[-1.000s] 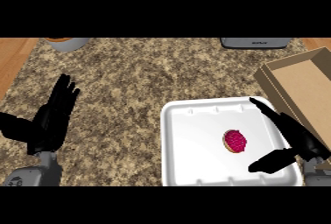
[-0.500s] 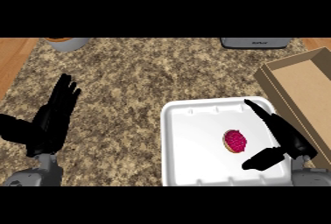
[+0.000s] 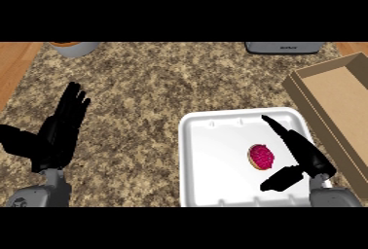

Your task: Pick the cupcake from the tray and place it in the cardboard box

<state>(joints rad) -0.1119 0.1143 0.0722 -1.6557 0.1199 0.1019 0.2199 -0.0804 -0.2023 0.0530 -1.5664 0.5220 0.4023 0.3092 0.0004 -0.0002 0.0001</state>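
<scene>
A cupcake (image 3: 262, 157) with pink frosting sits right of centre on the white tray (image 3: 215, 146). My right hand (image 3: 302, 154) hovers over the tray just right of the cupcake, open, its fingers stretched past the cupcake's far side and the thumb below it; nothing is in its grasp. The cardboard box (image 3: 336, 104) lies open at the right edge, beside the tray. My left hand (image 3: 57, 131) rests open at the left, fingers up, over the counter.
A grey bowl (image 3: 74, 47) stands at the back left and a grey appliance (image 3: 282, 47) at the back right. The wooden counter edge (image 3: 14, 68) shows along the far left. Speckled stone lies between my hands.
My right hand has slid left over the tray, closing in on the cupcake's right side. The left hand and the cupcake have stayed put.
</scene>
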